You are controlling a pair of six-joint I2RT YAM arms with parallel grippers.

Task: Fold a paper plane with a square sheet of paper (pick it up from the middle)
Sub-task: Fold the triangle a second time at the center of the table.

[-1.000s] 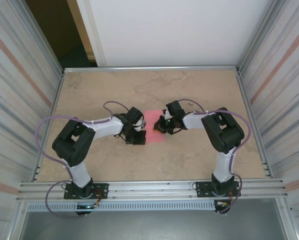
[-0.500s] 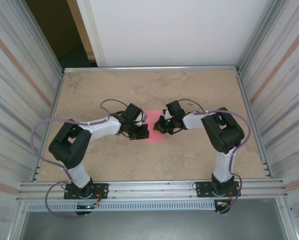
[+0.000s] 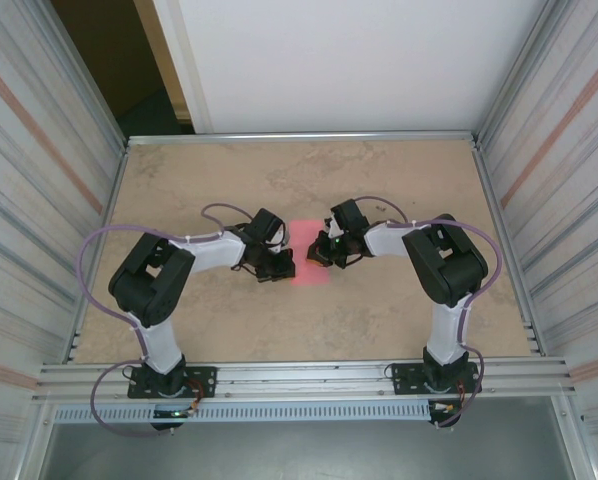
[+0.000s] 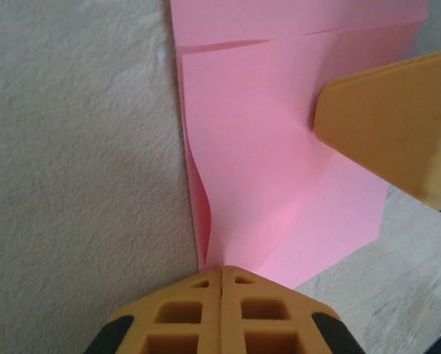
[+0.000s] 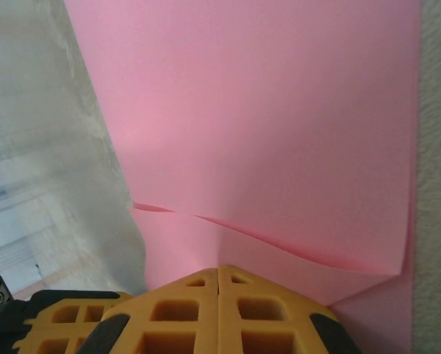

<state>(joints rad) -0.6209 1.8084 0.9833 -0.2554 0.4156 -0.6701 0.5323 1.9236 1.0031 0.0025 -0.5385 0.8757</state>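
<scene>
On the desk (image 3: 399,300), I am creasing the square sheet of paper (image 4: 257,147) with left gripper (image 4: 220,274) and right gripper (image 5: 218,273) both closed; early folds only.

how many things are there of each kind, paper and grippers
pink paper sheet: 1
robot grippers: 2, the left gripper and the right gripper, both shut
total: 3
</scene>
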